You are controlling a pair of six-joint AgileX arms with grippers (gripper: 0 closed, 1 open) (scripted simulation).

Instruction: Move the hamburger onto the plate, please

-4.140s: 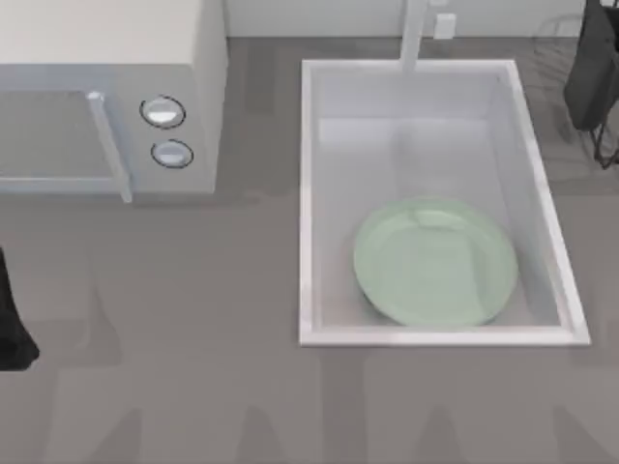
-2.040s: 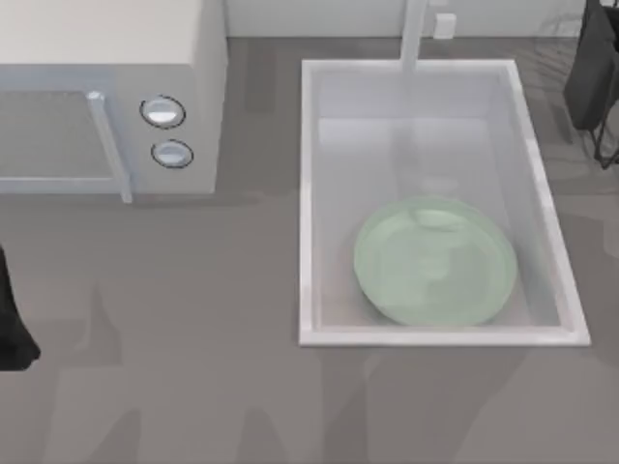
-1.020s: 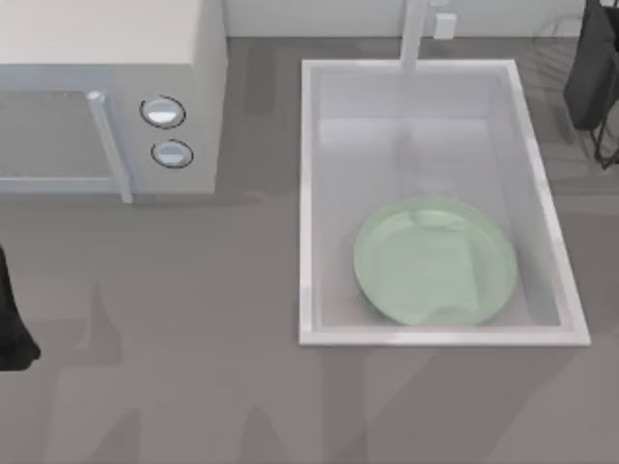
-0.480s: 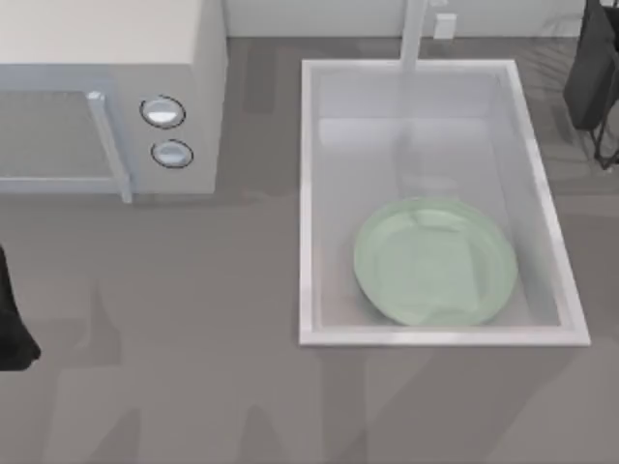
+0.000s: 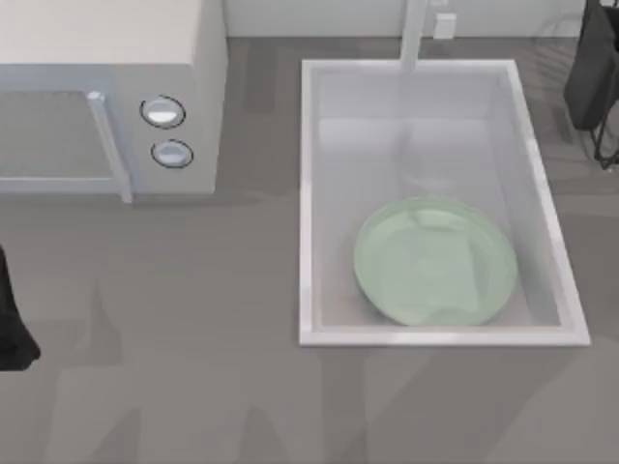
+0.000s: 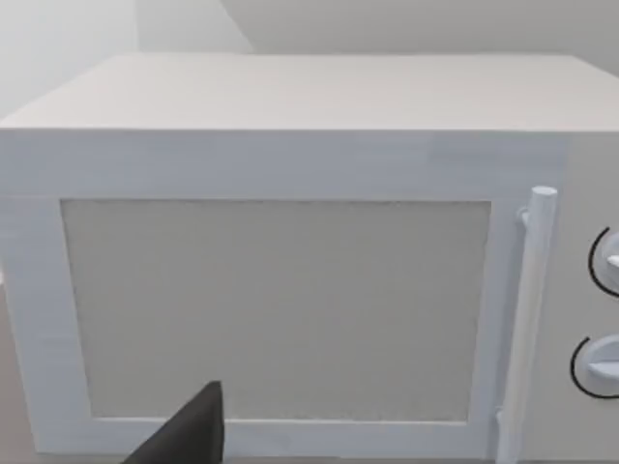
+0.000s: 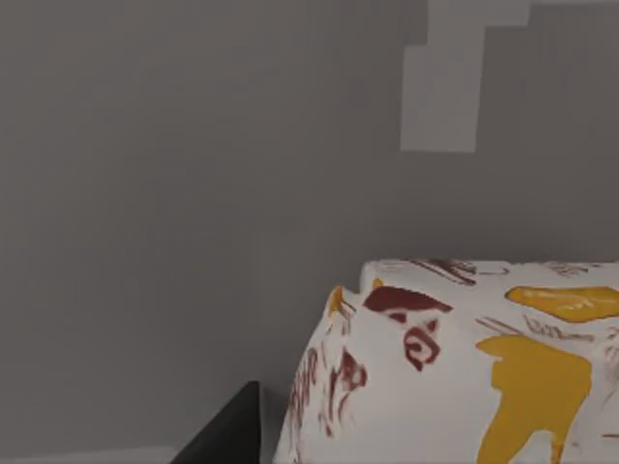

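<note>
While the plate point(image 5: 435, 263) lies bare in the sink point(image 5: 308, 193), no delivery has been made; the hamburger point(image 7: 455, 367) is seen right beside the right gripper point(image 7: 227, 430), whose closure cannot be judged.

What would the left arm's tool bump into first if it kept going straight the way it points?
Most likely the big white box-shaped microwave: its grey door panel faces the left tool, whose dark fingertip shows low in the left wrist view. How far off it stands is unclear.
</note>
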